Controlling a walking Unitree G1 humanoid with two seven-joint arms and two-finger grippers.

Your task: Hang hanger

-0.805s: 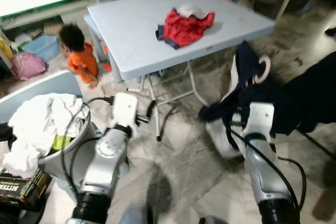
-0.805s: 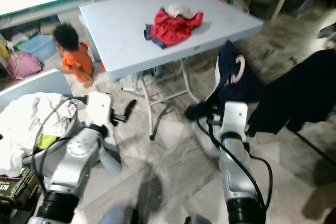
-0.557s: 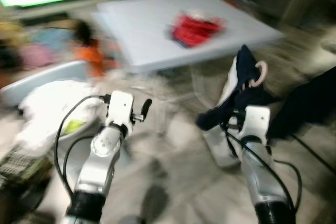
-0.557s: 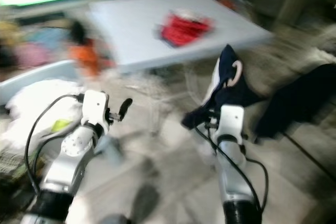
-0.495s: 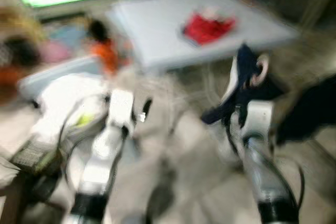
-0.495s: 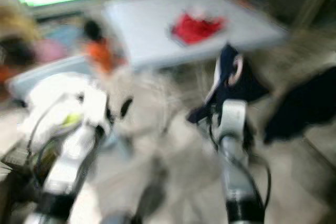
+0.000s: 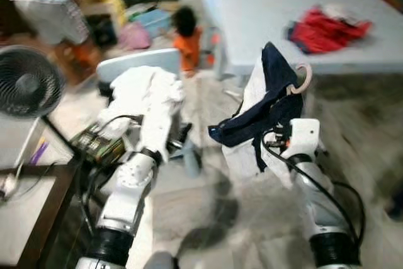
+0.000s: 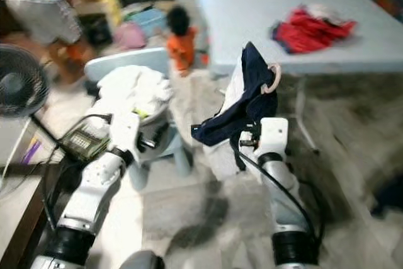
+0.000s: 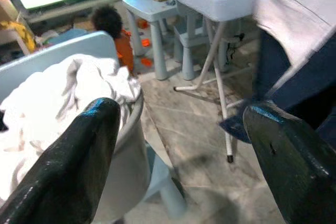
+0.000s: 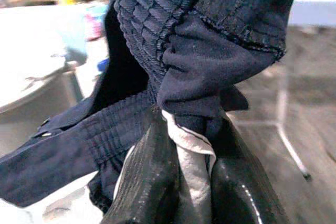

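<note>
A navy and white garment hangs on a hanger whose pale hook sticks up at its top. My right gripper is shut on the bunched navy and white cloth just below the hanger, holding it upright in front of me. The hanger's body is hidden under the cloth. My left gripper stands open and holds nothing, out over the floor beside a grey basket heaped with white laundry.
A pale folding table with red clothes stands ahead on the right. A child in orange sits beyond the basket and a person stands far left. A fan and a dark table are on my left.
The whole view has swung left with heavy blur, bringing the fan, the dark table and the standing person into view. My right gripper keeps its hold on the garment.
</note>
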